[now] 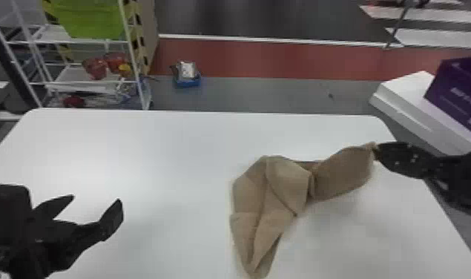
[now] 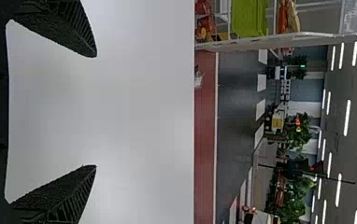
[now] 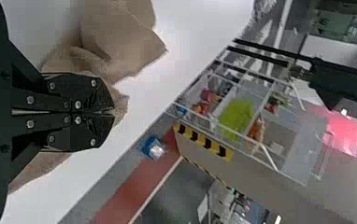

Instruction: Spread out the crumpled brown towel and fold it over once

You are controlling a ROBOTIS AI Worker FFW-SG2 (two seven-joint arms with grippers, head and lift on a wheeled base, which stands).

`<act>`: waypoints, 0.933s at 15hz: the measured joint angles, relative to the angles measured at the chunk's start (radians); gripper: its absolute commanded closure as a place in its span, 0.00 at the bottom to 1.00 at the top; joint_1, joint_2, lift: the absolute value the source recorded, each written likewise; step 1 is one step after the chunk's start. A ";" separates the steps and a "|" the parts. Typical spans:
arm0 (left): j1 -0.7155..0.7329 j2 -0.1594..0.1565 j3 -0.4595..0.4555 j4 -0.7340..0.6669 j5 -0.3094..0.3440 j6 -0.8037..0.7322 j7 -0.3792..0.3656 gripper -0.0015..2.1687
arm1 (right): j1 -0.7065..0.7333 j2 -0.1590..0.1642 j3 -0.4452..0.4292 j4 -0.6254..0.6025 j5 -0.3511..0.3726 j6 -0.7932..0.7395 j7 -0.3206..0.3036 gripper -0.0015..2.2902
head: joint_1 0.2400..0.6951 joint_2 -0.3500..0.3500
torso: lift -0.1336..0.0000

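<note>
While one end of the brown towel (image 1: 282, 185) is held up at the table's right side, the rest lies in a rumpled heap right of centre on the table (image 1: 134, 148). The cloth is matte and soft, tan-brown, with broad overlapping folds, a pinched waist between the heap and the lifted end, and a narrow tapered tail toward the near edge. The right pincer (image 1: 376, 149) is closed on a corner of it; in the right wrist view its black, screw-studded fingers (image 3: 92, 133) meet at the tips, brown fabric around them. The left pincer (image 1: 95, 198) stands wide open over the table's left part, well apart from the towel, its fingers empty; the left wrist view shows their grainy inner pads (image 2: 50, 35) and ribbed sides. The tabletop is smooth, glossy white, with rounded far corners. Beyond its far left side stands a white wire rack (image 1: 86, 41) with a lime-green sheet-like piece (image 1: 89, 18) and red bowl-shaped items (image 1: 95, 68), beside a panel edged in yellow and black (image 1: 138, 37). A blue container (image 1: 188, 82) sits on the floor. To the right, a purple box (image 1: 457, 89) with angular sides and pale print rests on a white block-shaped surface (image 1: 405, 98).
</note>
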 measured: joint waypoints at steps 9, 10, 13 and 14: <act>0.055 0.034 -0.011 -0.014 0.000 -0.079 -0.037 0.01 | -0.084 0.051 -0.145 -0.075 -0.204 0.204 -0.343 0.67 | 1.00 0.20 | 0.08; 0.056 0.035 -0.017 -0.022 0.000 -0.078 -0.038 0.01 | -0.087 0.049 -0.155 -0.090 -0.224 0.231 -0.343 0.67 | 1.00 0.19 | 0.08; 0.068 0.034 -0.042 -0.041 0.006 -0.085 -0.069 0.01 | -0.108 0.043 -0.162 -0.123 -0.229 0.337 -0.336 0.67 | 1.00 0.14 | 0.08; 0.076 0.034 -0.049 -0.039 0.012 -0.093 -0.089 0.01 | -0.107 0.041 -0.165 -0.118 -0.217 0.348 -0.321 0.67 | 1.00 0.12 | 0.08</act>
